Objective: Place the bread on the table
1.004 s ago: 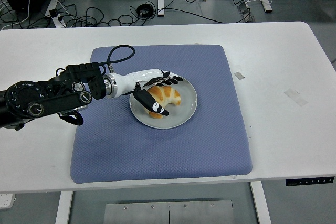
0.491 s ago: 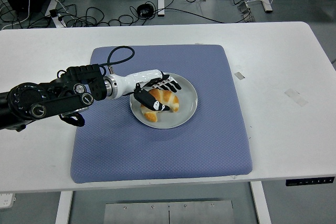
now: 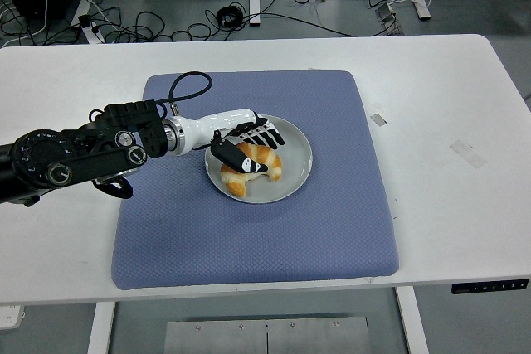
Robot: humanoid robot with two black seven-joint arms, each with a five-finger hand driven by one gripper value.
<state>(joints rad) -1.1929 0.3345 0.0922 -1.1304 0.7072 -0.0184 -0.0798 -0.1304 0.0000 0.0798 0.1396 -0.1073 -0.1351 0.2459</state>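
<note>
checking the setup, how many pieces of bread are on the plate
1. A single bread lies on the grey plate at the middle of the blue mat, with the left robot hand partly open over it. The hand covers part of the plate, so something small might be hidden there.

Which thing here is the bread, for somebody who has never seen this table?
Find the blue mat in the middle of the white table; a round grey plate sits on it. The bread is the golden-brown curved roll on that plate, with the left robot hand partly open over it. It is the only food here.
</note>
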